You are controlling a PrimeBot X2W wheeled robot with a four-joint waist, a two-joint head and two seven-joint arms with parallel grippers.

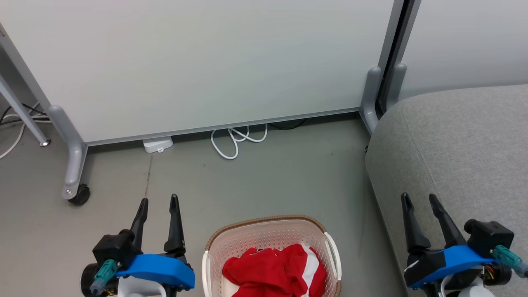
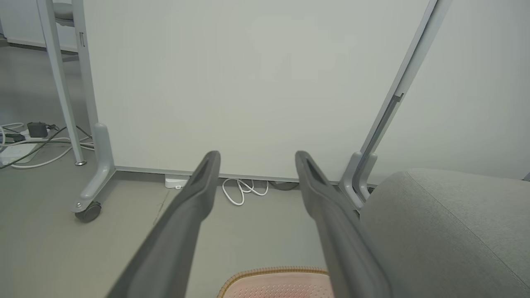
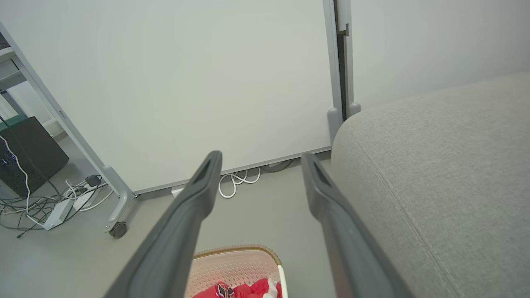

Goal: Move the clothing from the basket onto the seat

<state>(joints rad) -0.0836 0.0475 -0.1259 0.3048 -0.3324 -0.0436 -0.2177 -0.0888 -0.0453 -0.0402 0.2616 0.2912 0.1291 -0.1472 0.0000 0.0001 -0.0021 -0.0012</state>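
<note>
Red clothing [image 1: 274, 270] with white bands lies bunched in the cream perforated basket [image 1: 264, 231], which stands on the floor at the bottom centre of the head view. The grey fabric seat [image 1: 462, 148] fills the right side. My left gripper [image 1: 159, 202] hovers open to the left of the basket, nothing between its fingers. My right gripper [image 1: 420, 200] stands open over the seat's left edge, also empty. The left wrist view catches the basket's brown rim [image 2: 273, 273] below my left gripper [image 2: 256, 157]. The right wrist view has the clothing [image 3: 244, 289] at its bottom, under my right gripper [image 3: 261, 159].
A white partition panel [image 1: 198, 62] on grey wheeled feet [image 1: 76, 192] stands behind the basket. A white cable [image 1: 235, 140] and a small white box [image 1: 157, 144] lie at its base. More cables and a power strip [image 3: 58, 209] lie at the left.
</note>
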